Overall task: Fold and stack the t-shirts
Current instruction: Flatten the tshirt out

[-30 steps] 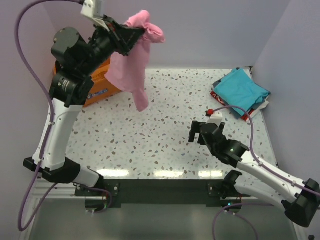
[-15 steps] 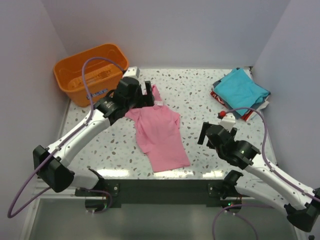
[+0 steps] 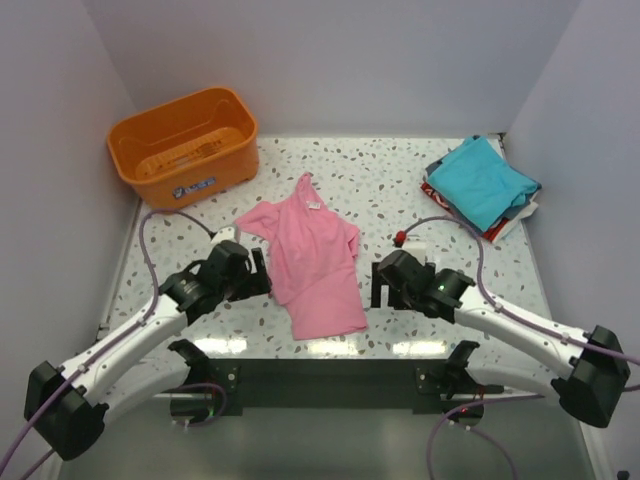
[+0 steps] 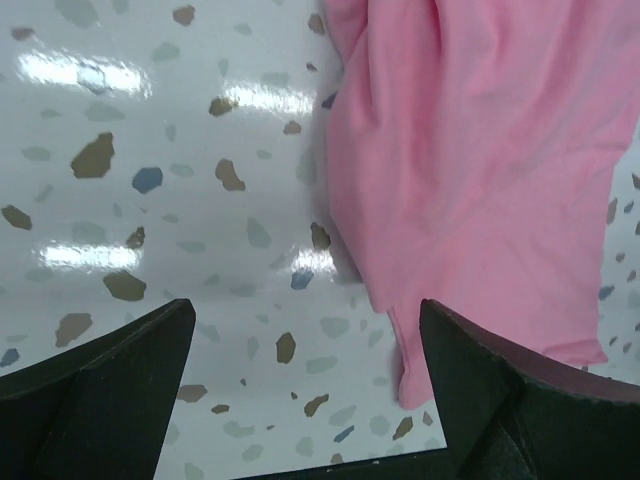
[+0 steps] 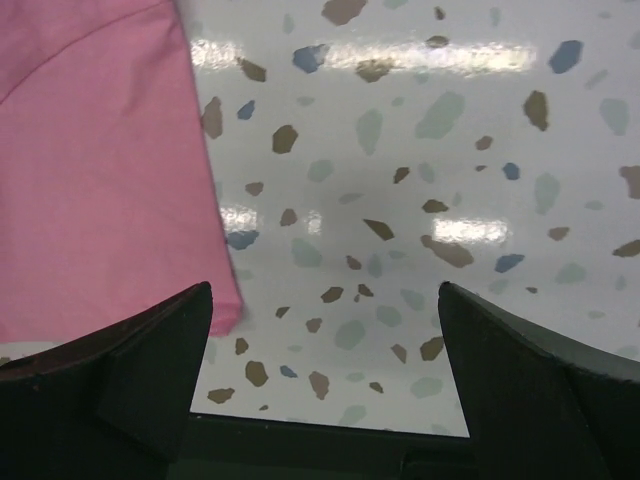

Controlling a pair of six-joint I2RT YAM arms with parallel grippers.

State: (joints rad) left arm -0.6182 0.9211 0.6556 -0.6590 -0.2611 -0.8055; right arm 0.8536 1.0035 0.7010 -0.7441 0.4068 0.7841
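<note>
The pink t-shirt [image 3: 312,262] lies spread on the table's middle, collar to the back and hem toward the near edge. My left gripper [image 3: 262,276] stands open just left of its lower side. In the left wrist view [image 4: 305,370] only bare table lies between the fingers, and the pink t-shirt's [image 4: 480,180] corner reaches the right finger [image 4: 500,390]. My right gripper [image 3: 377,283] stands open just right of the hem, holding nothing. In the right wrist view [image 5: 325,360] the pink cloth [image 5: 100,170] ends by the left finger [image 5: 130,380]. Folded t-shirts [image 3: 482,183] are stacked at the back right, teal on top of red and white.
An orange plastic basket [image 3: 185,135] stands at the back left corner. Purple walls close the table's left, back and right sides. The table's near edge [image 5: 330,425] runs right below both grippers.
The left gripper has let go of the pink shirt, which dropped from the air to lie on the table. The left arm came down to its near-left side; the right gripper moved left toward the hem.
</note>
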